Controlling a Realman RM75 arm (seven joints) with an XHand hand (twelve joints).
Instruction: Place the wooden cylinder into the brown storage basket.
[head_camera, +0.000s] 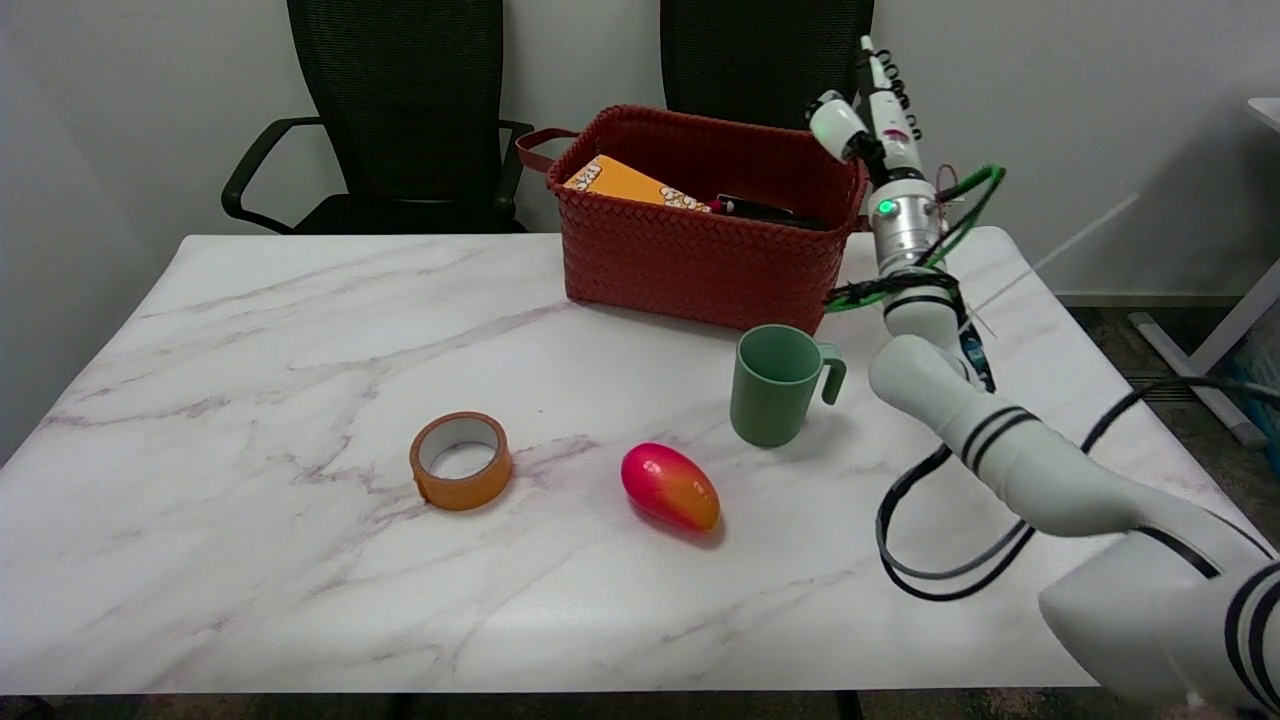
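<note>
The fingers (838, 122) of the right hand (872, 110) are showing only edge-on at the upper right of the frame, so whether they are spread or closed cannot be told, and nothing is visibly sitting in them. The hand is pointing upward, hovering just beside the right rim of the brown woven storage basket (700, 262). Below it, the white right arm (1000, 440) is rising from the lower right corner and bending at mid-frame, with black cable looping under it. The wooden cylinder cannot be made out anywhere; inside the basket an orange box (630, 185) and a dark object (760, 210) are showing. On the white marble table (250, 350), a green mug (778, 383), a red-and-yellow mango (670, 486) and an orange tape roll (461, 460) are lying well apart.
</note>
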